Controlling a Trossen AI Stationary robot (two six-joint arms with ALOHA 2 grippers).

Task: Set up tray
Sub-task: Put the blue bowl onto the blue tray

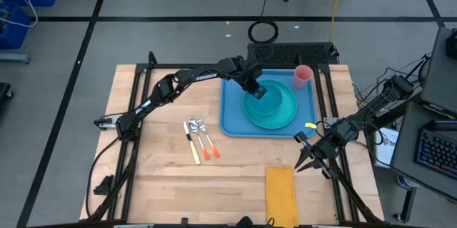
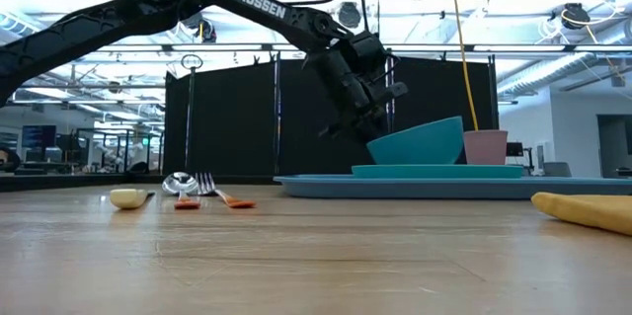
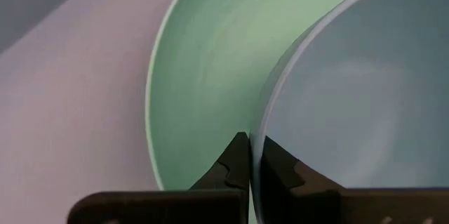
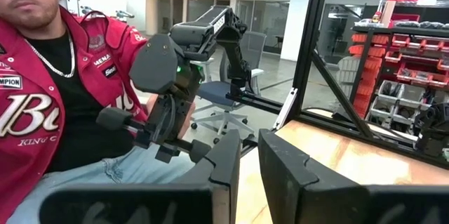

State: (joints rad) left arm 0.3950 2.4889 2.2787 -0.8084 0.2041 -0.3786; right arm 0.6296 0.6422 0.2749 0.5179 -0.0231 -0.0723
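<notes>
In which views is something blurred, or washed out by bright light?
Low view: ceiling lights glare white, and the near yellow cloth is soft. Left wrist view: the bowl and plate fill the picture, pale and blurred. High view: evenly lit.

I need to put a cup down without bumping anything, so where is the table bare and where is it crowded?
Bare wood lies between the cutlery and the yellow cloth, and along the near edge left of that cloth. The tray is crowded: plate, bowl, pink cup, with the left hand shut on the bowl's rim. The right hand waits beside the cloth.
</notes>
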